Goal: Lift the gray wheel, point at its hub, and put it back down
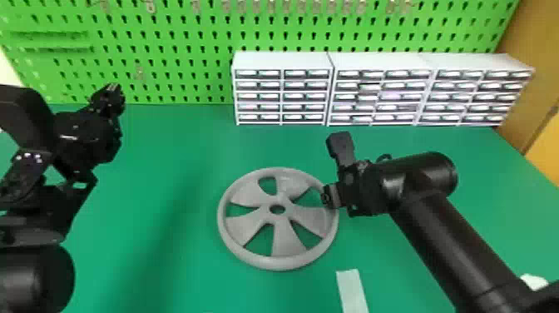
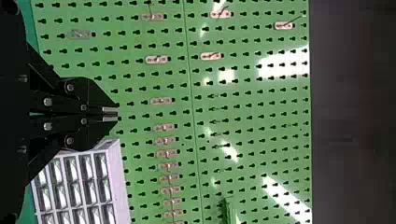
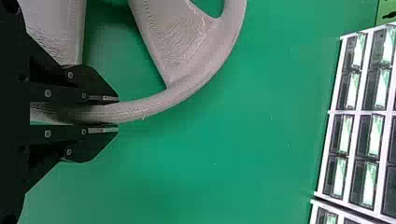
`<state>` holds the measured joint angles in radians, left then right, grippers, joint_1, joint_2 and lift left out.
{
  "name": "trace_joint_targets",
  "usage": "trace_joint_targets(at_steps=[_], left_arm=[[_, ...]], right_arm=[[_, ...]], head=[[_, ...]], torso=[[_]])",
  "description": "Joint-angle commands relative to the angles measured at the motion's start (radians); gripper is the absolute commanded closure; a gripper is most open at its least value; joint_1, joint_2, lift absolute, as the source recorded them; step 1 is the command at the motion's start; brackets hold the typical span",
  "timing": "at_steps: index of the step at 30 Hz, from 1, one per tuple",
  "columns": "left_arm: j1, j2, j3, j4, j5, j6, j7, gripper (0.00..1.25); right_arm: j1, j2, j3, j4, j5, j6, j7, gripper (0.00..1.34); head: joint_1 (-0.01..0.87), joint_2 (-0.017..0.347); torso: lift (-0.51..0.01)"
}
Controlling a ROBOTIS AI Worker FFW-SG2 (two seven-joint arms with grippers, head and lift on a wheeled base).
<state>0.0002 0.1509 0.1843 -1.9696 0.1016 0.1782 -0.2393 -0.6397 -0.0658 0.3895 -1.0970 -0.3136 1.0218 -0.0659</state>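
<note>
Head view: the right claw (image 1: 328, 197) grips the gray wheel (image 1: 286, 241) by its rim.

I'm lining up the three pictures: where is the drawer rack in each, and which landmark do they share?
Head view: drawer rack beyond the wheel, right of centre.
Left wrist view: drawer rack beside the left hand.
Right wrist view: drawer rack across the table from the wheel.
Shared landmark: green pegboard.
</note>
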Motion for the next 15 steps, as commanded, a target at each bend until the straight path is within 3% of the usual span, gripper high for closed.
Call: trace_joint_targets(at_steps=[1, 5, 10, 15], left_arm=[[0.0, 0.001, -0.002, 0.002, 0.0, 0.001, -0.002, 1.22], [0.0, -0.001, -0.003, 0.002, 0.0, 0.001, -0.002, 1.22], [0.0, 0.001, -0.003, 0.002, 0.0, 0.001, -0.002, 1.22], [0.001, 0.001, -0.002, 0.002, 0.0, 0.001, -0.002, 1.22]], right_arm=[[0.0, 0.001, -0.006, 0.0, 0.001, -0.003, 0.0, 1.13], [0.0, 0.003, -0.008, 0.0, 0.002, -0.006, -0.002, 0.84], [0.0, 0.004, -0.011, 0.0, 0.01, -0.008, -0.002, 0.77], [-0.002, 0.006, -0.02, 0.0, 0.018, -0.012, 0.0, 0.6]], head=[[0.692, 0.048], [0.692, 0.048], [0.692, 0.048], [0.692, 0.048]], torso=[[-0.088], [-0.088], [-0.088], [-0.088]])
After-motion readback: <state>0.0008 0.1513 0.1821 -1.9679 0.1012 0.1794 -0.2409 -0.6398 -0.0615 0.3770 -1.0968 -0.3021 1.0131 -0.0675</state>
